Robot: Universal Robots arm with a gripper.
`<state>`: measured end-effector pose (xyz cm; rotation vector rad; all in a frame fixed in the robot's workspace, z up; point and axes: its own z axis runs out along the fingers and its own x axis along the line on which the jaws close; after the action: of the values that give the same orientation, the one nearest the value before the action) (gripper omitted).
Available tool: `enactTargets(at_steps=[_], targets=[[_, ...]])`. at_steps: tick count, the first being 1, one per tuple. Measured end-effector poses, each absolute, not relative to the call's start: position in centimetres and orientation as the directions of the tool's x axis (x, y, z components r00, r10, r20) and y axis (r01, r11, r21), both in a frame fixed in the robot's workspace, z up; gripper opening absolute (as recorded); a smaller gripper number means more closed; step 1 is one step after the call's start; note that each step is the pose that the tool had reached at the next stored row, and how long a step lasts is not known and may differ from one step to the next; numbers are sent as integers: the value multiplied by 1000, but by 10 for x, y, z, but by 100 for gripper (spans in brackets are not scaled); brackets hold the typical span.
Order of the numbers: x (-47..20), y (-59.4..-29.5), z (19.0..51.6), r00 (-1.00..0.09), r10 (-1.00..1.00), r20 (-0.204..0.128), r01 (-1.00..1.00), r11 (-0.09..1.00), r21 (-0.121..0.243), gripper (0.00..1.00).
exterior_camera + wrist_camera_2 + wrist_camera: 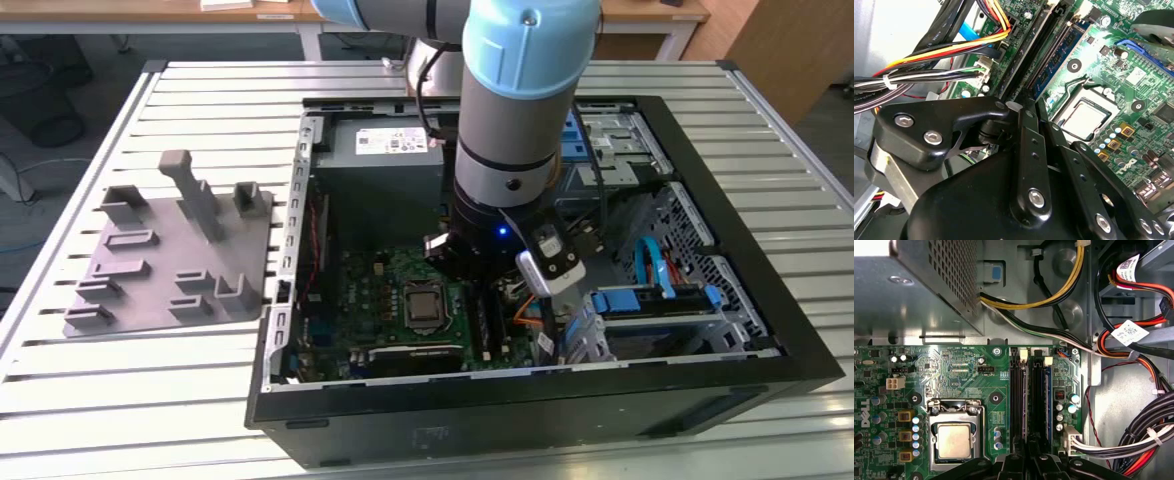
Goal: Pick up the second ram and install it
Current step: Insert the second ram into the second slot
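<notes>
A slatted metal surface [200,90] carries an open computer case [534,395], whose walls box in the work on all sides. The surface's widest bare slats lie beyond the case's 9 o'clock edge in the exterior view. At the case's 9 o'clock a grey fixture [160,270] of upright posts sits just beside the wall. The arm [514,110] drops straight down through the open top, between the power supply [380,160] at 10 o'clock and the drive cage [667,300] at 3 o'clock. There is little slack on either flank. Below it lies the green motherboard [954,365], with the processor [954,440] bare and a cable bundle [1134,435] crowding the board's far edge. The pincer [1016,106] hangs low over one end of the black memory slots [1016,395], its jaws drawn together. The second ram sits between them. The second ram [1046,395] stands on edge in a slot beside those black ones, the processor lying on their other side. It is at the pincer's tip, in its grip.
</notes>
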<state>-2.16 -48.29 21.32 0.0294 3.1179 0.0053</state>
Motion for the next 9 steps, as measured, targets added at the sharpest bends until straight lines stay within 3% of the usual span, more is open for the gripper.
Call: enactTargets(at_steps=[9], targets=[[-22, -483, 211, -1000, 18, -23, 18, 1000, 3, 14]])
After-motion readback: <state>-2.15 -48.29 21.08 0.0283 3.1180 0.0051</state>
